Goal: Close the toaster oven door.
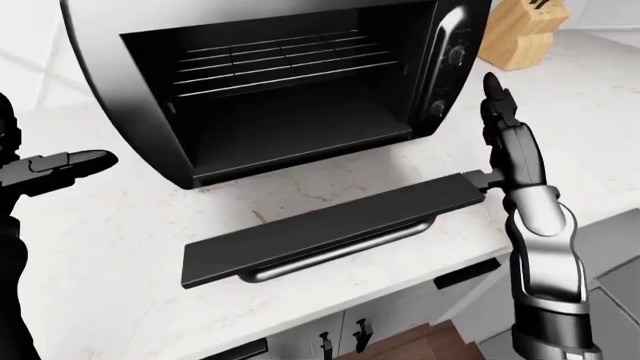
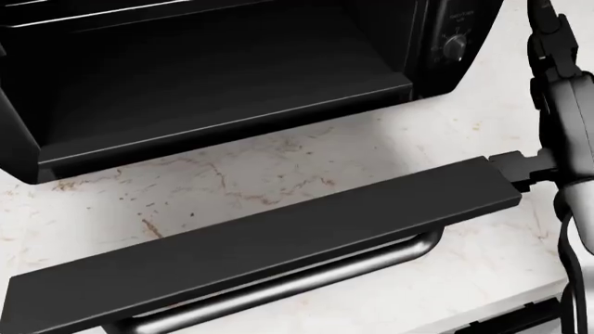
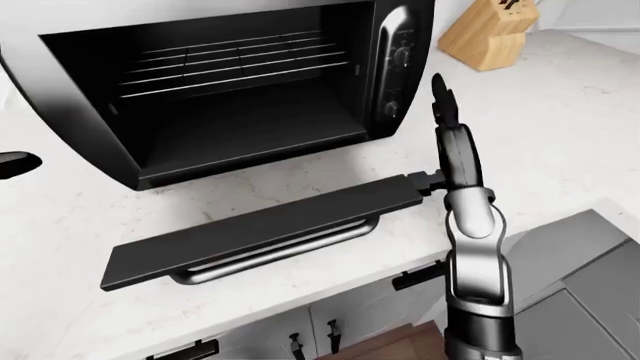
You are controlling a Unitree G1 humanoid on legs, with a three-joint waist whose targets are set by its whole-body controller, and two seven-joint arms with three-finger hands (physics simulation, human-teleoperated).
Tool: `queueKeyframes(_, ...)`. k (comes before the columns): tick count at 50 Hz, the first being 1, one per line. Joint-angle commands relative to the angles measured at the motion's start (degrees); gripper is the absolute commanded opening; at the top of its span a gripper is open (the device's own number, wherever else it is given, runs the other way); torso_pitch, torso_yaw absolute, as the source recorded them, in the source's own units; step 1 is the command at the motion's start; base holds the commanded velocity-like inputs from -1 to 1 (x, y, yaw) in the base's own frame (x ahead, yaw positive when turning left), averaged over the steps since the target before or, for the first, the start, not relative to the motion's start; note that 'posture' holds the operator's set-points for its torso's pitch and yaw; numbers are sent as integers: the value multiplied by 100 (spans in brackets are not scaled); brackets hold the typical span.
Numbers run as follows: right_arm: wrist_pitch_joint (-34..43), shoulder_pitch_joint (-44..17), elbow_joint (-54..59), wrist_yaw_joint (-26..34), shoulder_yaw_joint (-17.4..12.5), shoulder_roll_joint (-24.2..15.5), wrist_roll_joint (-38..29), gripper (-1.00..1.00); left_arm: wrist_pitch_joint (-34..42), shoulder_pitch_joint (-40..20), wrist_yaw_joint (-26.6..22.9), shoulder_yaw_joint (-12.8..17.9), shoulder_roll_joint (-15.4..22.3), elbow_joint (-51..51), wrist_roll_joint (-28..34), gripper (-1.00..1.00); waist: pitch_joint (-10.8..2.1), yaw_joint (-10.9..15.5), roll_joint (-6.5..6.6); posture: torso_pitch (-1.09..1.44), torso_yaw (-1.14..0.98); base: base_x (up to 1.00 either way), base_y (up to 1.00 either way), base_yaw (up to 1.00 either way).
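Observation:
The black toaster oven [image 1: 290, 90] stands on the marble counter with its mouth open and a wire rack inside. Its door [image 1: 330, 225] lies flat and low over the counter, handle [image 1: 340, 251] on the underside. My right hand [image 1: 500, 142] is at the door's right end, open, with fingers [image 2: 548, 42] pointing up beside the oven's knob panel. Its thumb [image 2: 515, 167] touches the door's end edge. My left hand [image 1: 60, 165] hovers open at the left of the left-eye view, well away from the oven.
A wooden knife block [image 1: 520, 30] stands at the top right, beyond the oven. The counter edge [image 1: 420, 281] runs just below the door, with cabinet fronts and dark pulls [image 1: 465, 274] underneath.

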Motion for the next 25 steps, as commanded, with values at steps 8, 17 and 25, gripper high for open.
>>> queueKeyframes(8,358,-308,-682,-138,-69,106,794,100,-177,-107,-8,85,119,-167,9,100,-143,-8,39,0,0,0,0,0)
queueKeyframes(17,541,-403,-763,-377,-3,65,1173,100,-173,-101,-9,103,131,-171,3,100,-113,-22,70,0,0,0,0,0)
queueKeyframes(25,802,-554,-933,-574,-51,96,1450,100,-184,-113,-3,87,124,-149,14,100,-103,-26,68,0,0,0,0,0)
